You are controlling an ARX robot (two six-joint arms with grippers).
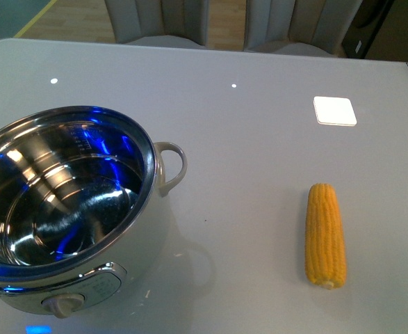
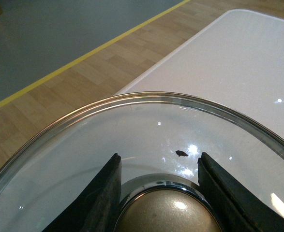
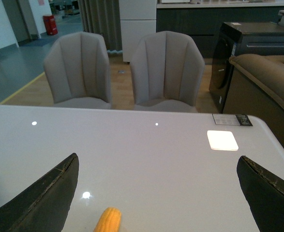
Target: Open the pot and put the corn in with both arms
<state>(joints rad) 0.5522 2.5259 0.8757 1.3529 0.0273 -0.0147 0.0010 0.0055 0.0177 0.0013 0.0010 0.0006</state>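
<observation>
**On table: pot uncovered, corn not yet loaded**

At near left of table [image 1: 259, 139], found pot [image 1: 141, 236] standing uncovered, steel bowl bare of contents. Toward right of same table, well apart from pot, found corn [image 1: 325, 236] lying flat, pale stub nearest camera.

In left wrist view, observed left gripper [image 2: 159, 164] closed on either side of bronze knob [image 2: 168, 212] of glass lid [image 2: 132, 125]. Held near table edge, wooden floor [image 2: 108, 63] showing beyond and white table top through glass. Cannot tell whether lifted or resting.

In right wrist view, observed right gripper [image 3: 157, 183] spread wide, holding nothing, with corn tip low and off-centre between jaws.

Risks, as judged:
- Slipping of lid off smooth knob, ending in broken glass on floor.
- Rolling of round cob under an off-centre pinch.
- Striking of pot rim or handle [image 1: 172, 167] on transfer, leaving cob outside bowl.

Counted: one pot, one lid, one corn cob, two grippers, two grey chairs [image 3: 76, 67], one white square [image 1: 334, 110], one printed label [image 3: 231, 119].
</observation>
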